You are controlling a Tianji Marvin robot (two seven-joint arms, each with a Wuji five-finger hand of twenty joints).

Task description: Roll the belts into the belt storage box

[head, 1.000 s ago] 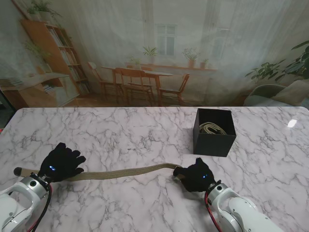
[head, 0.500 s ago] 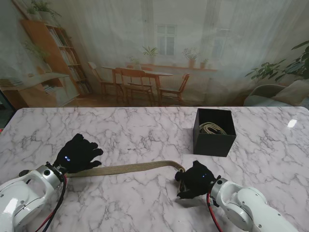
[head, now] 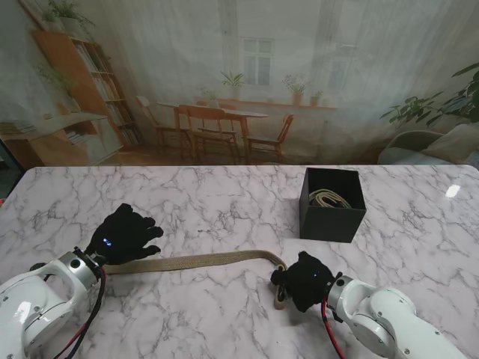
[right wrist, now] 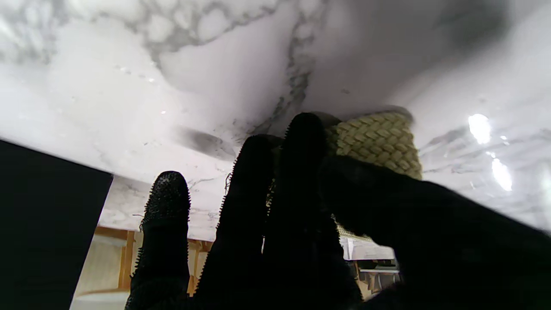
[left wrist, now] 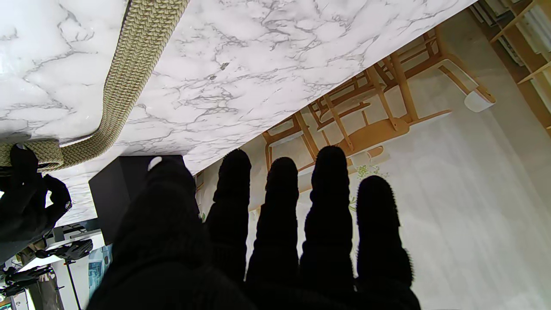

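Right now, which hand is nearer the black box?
Right. The right hand sits just in front of the black box, gripping the belt's end; the left hand is far across the table, open.

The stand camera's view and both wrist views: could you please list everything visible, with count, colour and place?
Table: one, white marble with grey veins, fills the near part of the stand's view.
Woven belt: one, khaki, lying flat across the table between the two hands, its right end turned toward me.
Storage box: one, black, open-topped, on the right side farther from me.
Rolled belt: one, pale beige, inside the box.
Backdrop: one, a printed room scene, behind the table.
Left hand: one, black glove, fingers spread, over the belt's left end.
Right hand: one, black glove, fingers closed on the belt's right end.
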